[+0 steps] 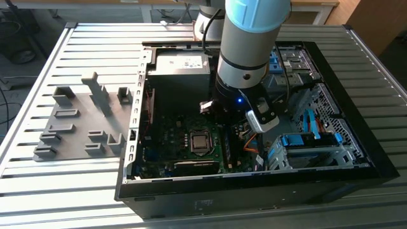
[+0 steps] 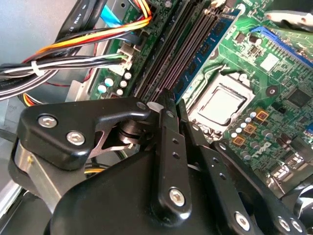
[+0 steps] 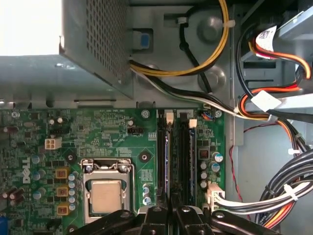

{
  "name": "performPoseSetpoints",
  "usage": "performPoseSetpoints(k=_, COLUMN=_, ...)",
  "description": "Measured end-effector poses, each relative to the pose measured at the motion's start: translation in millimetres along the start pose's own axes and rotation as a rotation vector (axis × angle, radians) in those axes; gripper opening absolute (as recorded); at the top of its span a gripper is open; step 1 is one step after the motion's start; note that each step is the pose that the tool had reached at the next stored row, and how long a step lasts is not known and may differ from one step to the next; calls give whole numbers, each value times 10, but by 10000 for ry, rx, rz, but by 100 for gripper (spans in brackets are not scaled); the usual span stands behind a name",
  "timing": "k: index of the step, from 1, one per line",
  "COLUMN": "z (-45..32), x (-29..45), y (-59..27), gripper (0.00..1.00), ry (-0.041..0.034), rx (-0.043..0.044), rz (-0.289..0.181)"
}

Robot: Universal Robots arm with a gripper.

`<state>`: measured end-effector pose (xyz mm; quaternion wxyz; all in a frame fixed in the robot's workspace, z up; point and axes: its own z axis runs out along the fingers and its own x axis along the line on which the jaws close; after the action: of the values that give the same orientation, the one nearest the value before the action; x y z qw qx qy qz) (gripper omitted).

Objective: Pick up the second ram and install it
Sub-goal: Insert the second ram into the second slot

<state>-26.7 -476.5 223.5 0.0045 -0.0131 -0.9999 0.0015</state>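
The gripper (image 3: pixel 171 215) is reaching down inside the computer case (image 1: pixel 356 157), its black fingers (image 2: pixel 168 147) pinching together over the memory slots (image 3: pixel 177 156). The second ram (image 2: pixel 208 46) is sitting edge-up in a slot, its long axis running along the slots beside the processor socket (image 3: pixel 105 193). Its near end is hiding behind the fingers, so actual contact is hard to make out.

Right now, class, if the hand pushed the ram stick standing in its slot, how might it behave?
The ram stick is a thin board on edge, probably stiff lengthwise yet fragile under sideways force. It looks light. Held in its slot, it likely won't tip.
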Motion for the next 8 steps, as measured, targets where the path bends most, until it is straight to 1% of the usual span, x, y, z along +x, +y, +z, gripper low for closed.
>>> performPoseSetpoints(k=5, z=19, x=-3, y=-1, gripper=14, ry=0, rx=-2, rz=94)
performPoseSetpoints(k=8, z=40, x=-3, y=0, gripper=14, ry=1, rx=-32, rz=101)
